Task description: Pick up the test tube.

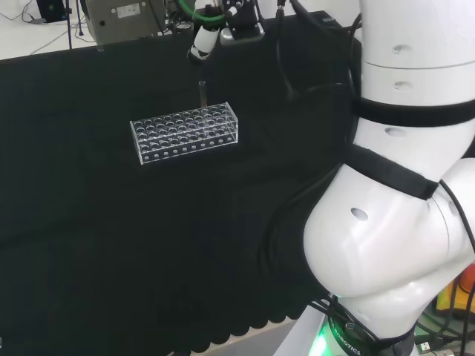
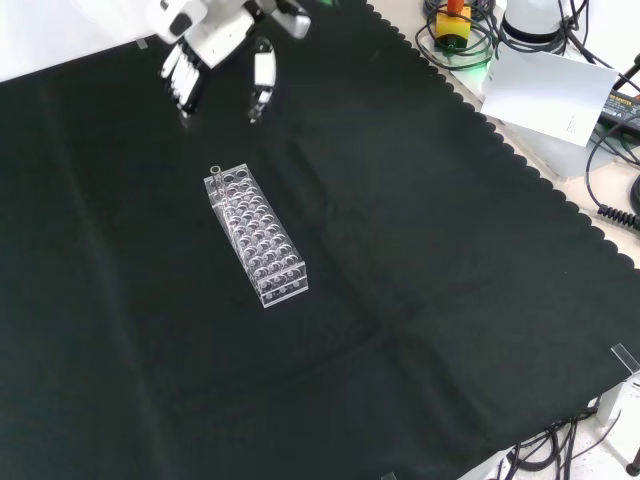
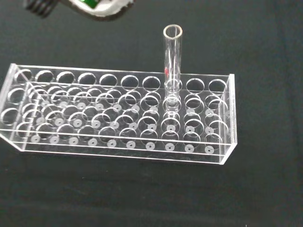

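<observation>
A clear test tube [image 3: 172,59] stands upright in a hole of the clear plastic rack [image 3: 118,137], in the row on the hand's side and near one end. In the head view the tube [image 1: 200,95] rises from the rack's [image 1: 185,132] far right part. In the front view its rim [image 2: 214,170] shows at the rack's [image 2: 258,240] upper end. The hand [image 2: 215,35] hovers above and beyond that end, open, with fingers [image 2: 185,80] and thumb [image 2: 262,80] pointing down and apart, touching nothing. In the head view the hand [image 1: 202,41] hangs above the tube.
The rack's other holes look empty. Black cloth spreads all around it. In the front view the cloth's scalloped edge [image 2: 520,160] runs along the right, with cables and a white sheet [image 2: 550,95] beyond. The arm's white links [image 1: 401,185] stand at the head view's right.
</observation>
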Robot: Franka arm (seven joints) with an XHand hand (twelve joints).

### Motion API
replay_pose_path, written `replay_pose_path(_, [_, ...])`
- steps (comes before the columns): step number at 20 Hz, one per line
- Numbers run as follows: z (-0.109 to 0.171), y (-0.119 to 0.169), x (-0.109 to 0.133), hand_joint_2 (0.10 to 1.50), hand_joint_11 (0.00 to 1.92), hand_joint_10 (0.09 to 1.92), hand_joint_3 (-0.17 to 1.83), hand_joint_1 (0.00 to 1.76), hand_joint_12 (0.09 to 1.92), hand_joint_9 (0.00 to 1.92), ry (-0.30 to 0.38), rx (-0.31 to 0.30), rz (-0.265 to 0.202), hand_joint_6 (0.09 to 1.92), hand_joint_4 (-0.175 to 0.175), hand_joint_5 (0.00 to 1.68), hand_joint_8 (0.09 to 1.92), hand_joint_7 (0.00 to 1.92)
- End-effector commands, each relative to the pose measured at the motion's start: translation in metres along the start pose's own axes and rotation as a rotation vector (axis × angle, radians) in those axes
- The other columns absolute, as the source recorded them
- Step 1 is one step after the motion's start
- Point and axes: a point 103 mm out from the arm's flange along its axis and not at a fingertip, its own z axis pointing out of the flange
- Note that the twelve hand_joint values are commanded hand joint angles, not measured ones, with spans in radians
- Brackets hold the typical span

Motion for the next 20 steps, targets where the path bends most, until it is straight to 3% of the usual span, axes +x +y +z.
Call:
replay_pose_path(1, [0.023, 0.043, -0.003, 0.72, 0.26, 0.88, 0.48, 0.91, 1.52, 0.47, -0.049, 0.076, 0.009, 0.58, -0.146, 0.32, 0.91, 0.54])
replay_pose_path(9, [0.042, 0.067, -0.017, 0.71, 0.26, 0.88, 0.49, 0.92, 1.51, 0.48, -0.08, 0.135, 0.035, 0.59, -0.146, 0.31, 0.92, 0.55])
replay_pose_path(20, [0.066, 0.074, -0.021, 0.7, 0.27, 0.88, 0.51, 0.94, 1.51, 0.49, -0.061, 0.172, 0.043, 0.6, -0.145, 0.32, 0.92, 0.57])
